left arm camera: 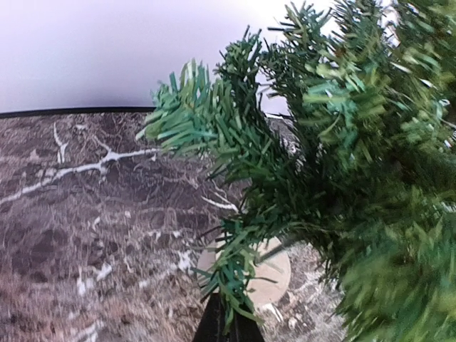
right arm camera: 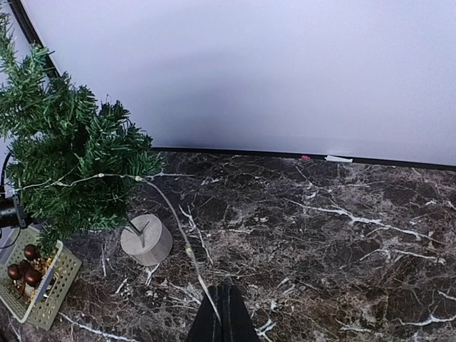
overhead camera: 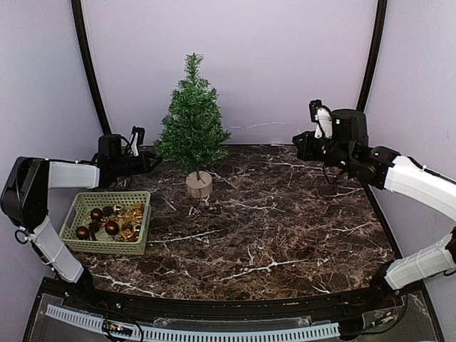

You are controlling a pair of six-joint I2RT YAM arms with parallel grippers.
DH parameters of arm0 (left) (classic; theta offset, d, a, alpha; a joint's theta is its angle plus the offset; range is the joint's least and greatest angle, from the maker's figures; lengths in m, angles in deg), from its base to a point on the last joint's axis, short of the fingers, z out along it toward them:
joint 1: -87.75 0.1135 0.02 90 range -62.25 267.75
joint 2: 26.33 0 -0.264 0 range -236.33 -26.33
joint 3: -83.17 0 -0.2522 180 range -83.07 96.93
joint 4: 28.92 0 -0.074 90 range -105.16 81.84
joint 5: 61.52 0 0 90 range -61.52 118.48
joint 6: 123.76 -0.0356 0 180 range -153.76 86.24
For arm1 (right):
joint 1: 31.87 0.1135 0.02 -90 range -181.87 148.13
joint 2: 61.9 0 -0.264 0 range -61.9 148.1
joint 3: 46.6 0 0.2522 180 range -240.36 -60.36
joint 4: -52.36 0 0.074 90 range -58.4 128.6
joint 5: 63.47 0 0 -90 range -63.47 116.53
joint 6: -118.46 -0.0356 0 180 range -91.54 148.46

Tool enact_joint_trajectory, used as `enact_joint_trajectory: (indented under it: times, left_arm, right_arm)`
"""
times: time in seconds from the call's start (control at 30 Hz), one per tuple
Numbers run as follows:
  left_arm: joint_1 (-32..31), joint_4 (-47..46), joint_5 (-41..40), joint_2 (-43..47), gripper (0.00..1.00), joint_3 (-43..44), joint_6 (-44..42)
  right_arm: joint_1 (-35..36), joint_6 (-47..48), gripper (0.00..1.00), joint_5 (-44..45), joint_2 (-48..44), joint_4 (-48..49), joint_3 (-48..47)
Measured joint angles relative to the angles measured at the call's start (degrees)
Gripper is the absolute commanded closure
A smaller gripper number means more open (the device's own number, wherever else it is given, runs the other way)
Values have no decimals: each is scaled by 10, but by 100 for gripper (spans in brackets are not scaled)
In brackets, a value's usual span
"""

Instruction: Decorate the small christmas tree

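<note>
Nearest me, on the left of the dark marble table [overhead camera: 285, 228], sits a green basket [overhead camera: 140, 226] full of brown baubles [overhead camera: 112, 227] and gold trinkets [overhead camera: 131, 216]. None of them is on the tree yet.

Just beyond the basket, the left gripper [overhead camera: 147, 162] reaches in at the lowest left branches. Its own camera shows a drooping branch tip lying right across the fingertips, so I cannot tell whether they are pinched on anything or only brushing needles.

The small christmas tree [overhead camera: 192, 125] stands upright on its round wooden stump [overhead camera: 199, 185], left of centre and towards the far side of the table. A fine light string [right arm camera: 187, 247] lies across its middle branches and runs off to the right through the air. It ends at the right gripper [right arm camera: 223, 308], raised over the far right of the table, its fingers closed together on the wire.

To my eye the lights are the step in hand, with the left arm placed to steady the tree. Next, the right arm should carry the wire round the branches. It needs to keep the pull gentle, because a tug could tip so light a tree. The baubles come after.
</note>
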Motion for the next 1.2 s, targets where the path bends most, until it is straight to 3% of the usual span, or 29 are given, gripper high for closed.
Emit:
enact_joint_trajectory:
  times: [0.1, 0.17, 0.23, 0.33, 0.4, 0.47, 0.73, 0.9, 1.03, 1.2]
  left_arm:
    - [3, -4, 10, -45, 100, 42, -15]
    - [6, -7, 16, -68, 93, 66, -24]
    - [8, -6, 19, -82, 79, 83, -31]
    - [9, -1, 14, -87, 48, 104, -47]
    - [9, 4, -2, -80, 35, 105, -57]
    - [9, 17, -30, -61, 29, 97, -66]
    - [3, 66, -136, 166, 20, -29, -57]
    - [-65, 76, -149, 278, 15, -86, -12]
    - [-112, 86, -136, 277, 13, -100, 22]
    - [-125, 89, -124, 227, 13, -96, 45]
  right_arm:
    - [0, -2, 100, -2, 19, 3, -4]
    - [0, -3, 100, -4, 31, 5, -7]
    - [1, -4, 100, -9, 42, 9, -9]
    - [2, -7, 100, -14, 50, 12, -9]
    - [4, -7, 100, -17, 51, 14, -9]
    - [4, -7, 100, -17, 51, 20, -9]
    - [4, -12, 100, -27, 50, 39, -9]
    - [5, -15, 100, -29, 47, 53, -5]
    - [6, -16, 100, -30, 43, 54, -2]
    - [7, -17, 100, -31, 38, 55, 2]
